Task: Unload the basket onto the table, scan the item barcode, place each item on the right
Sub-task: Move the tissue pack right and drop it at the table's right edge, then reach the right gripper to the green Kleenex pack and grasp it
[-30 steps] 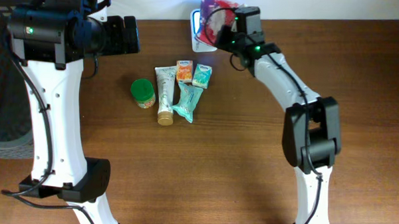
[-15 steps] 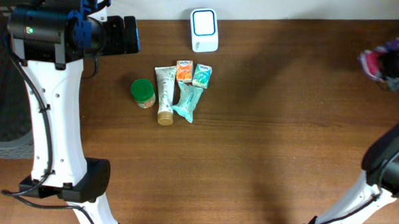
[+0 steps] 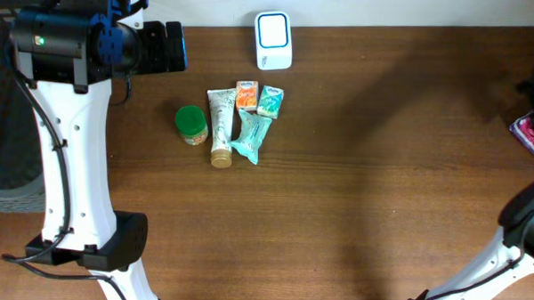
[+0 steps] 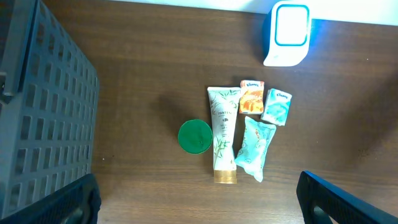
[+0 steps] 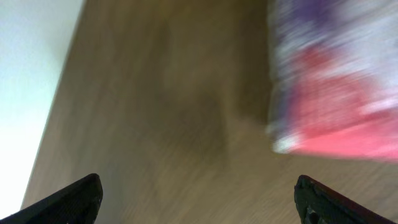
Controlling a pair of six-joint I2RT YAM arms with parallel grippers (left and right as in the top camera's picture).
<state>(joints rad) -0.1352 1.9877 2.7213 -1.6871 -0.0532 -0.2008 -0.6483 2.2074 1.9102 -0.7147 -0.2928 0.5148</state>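
While jaws gape, packet point(image 5: 339, 99) (pink) lies beyond.

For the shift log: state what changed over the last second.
The right gripper swung the pink-purple packet from the scanner to the table's right edge and released it; jaws now open. The left gripper, scanner, jar, tube and small packs stayed put.

**Three views, one shared cluster**

Overhead looks straight down on the whole table point(image 3: 336, 215). Left wrist, high up, also faces down, sharing the scanner point(image 3: 273, 41) and tube point(image 3: 221, 126) with overhead, basket point(image 4: 37, 112) at its left. Right wrist sits close over the table's right edge, blurred, a pink packet point(image 5: 336, 93) filling its corner
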